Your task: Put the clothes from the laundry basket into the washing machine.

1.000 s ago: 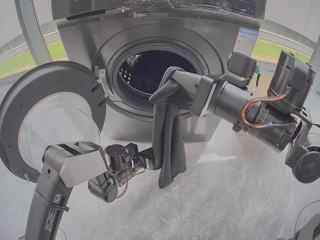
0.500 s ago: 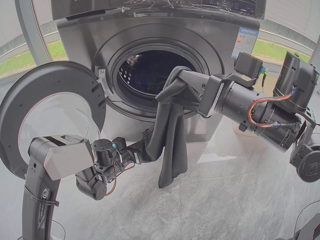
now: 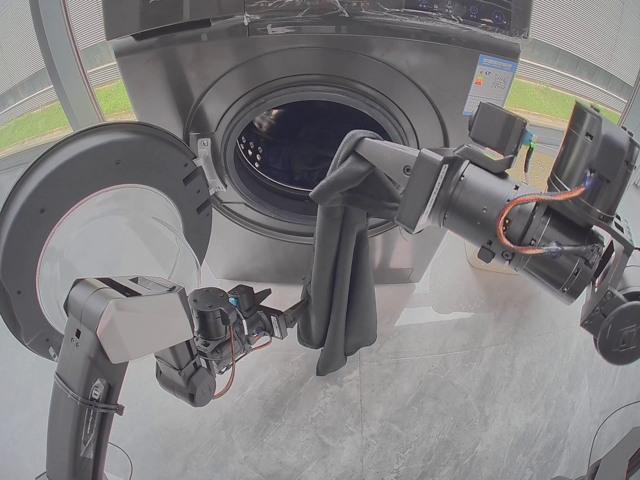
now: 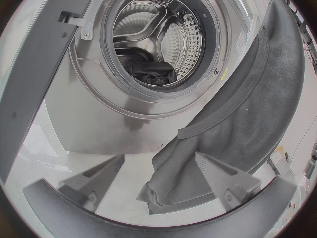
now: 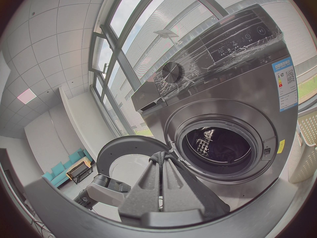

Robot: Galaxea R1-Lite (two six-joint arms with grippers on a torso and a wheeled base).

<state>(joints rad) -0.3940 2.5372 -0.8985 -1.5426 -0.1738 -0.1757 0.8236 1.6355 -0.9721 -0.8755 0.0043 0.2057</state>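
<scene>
A dark grey garment point(image 3: 340, 268) hangs from my right gripper point(image 3: 357, 149), which is shut on its bunched top just in front of the washing machine's opening point(image 3: 300, 148). In the right wrist view the closed fingers point(image 5: 161, 169) pinch the cloth's fold point(image 5: 160, 156). The cloth drops almost to the floor. My left gripper point(image 3: 301, 307) is low beside the garment's lower left edge, open. In the left wrist view the garment point(image 4: 244, 116) lies behind one fingertip point(image 4: 214, 169). A black piece of clothing point(image 4: 150, 71) lies inside the drum.
The round washer door point(image 3: 100, 221) stands swung open on the left, just above my left arm. A white perforated laundry basket point(image 5: 305, 142) stands to the right of the machine. Grey tiled floor point(image 3: 433, 381) lies open in front.
Half a second ago the garment's lower part was drawn left at my left gripper; now it hangs straight and that gripper is open beside it. The right arm shifted slightly right earlier.
</scene>
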